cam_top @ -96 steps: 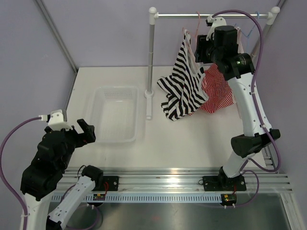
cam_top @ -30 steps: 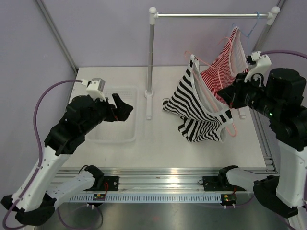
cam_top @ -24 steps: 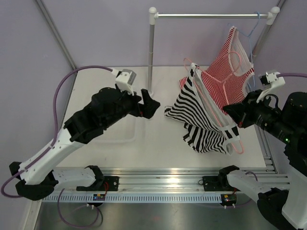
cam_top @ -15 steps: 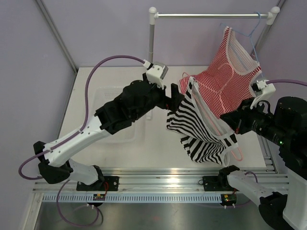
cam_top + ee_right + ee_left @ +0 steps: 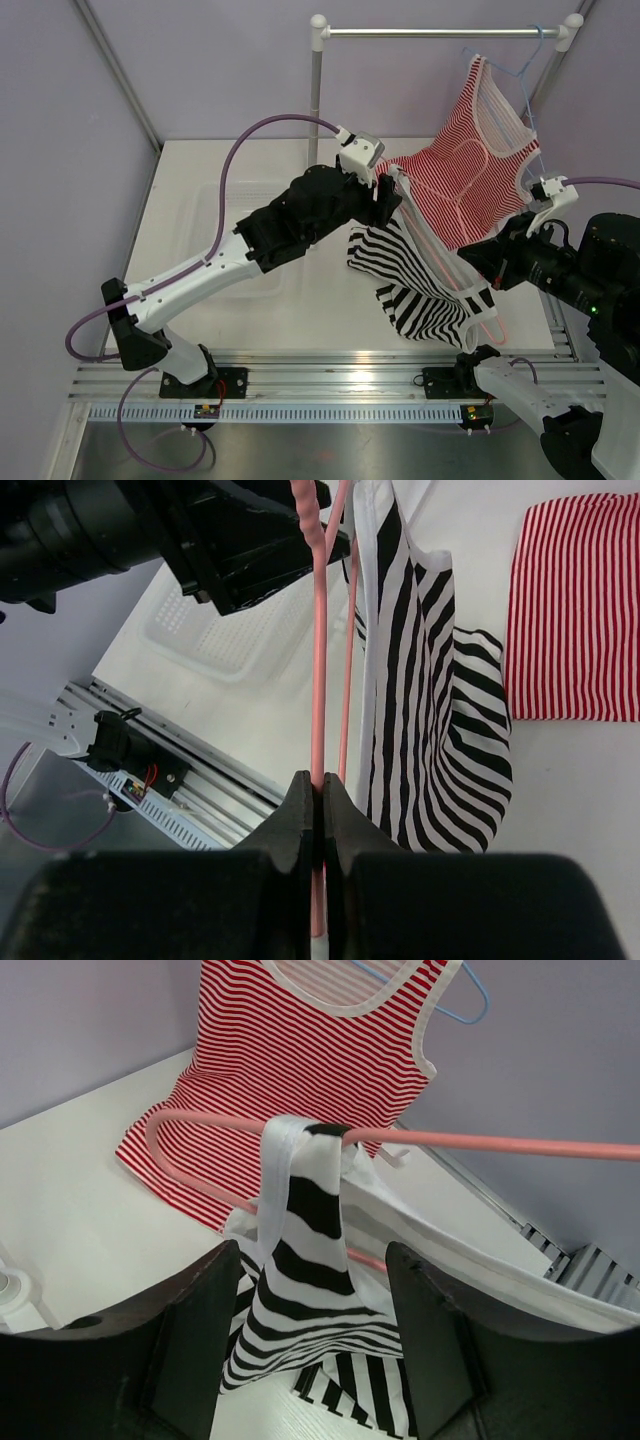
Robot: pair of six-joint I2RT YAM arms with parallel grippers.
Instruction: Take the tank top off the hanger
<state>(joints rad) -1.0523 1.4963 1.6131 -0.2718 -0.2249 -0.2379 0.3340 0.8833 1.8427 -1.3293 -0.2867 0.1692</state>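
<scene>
soft top, grab the strap

the tank top (image 5: 410, 290) hangs from the pink hanger (image 5: 480, 1142), between your two arms. your right gripper (image 5: 318, 810) is pinched tight on the hanger wire. your left gripper (image 5: 312, 1295) is partly open and holds nothing. the white strap (image 5: 283, 1155) loops over the wire just in front of it. the top looks light and floppy, so pinch the strap near the wire and slide it off.

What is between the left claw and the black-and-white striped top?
Nothing visible. The open left gripper has a finger on each side of the tank top strap draped over the pink hanger; the red striped top hangs beyond.
</scene>
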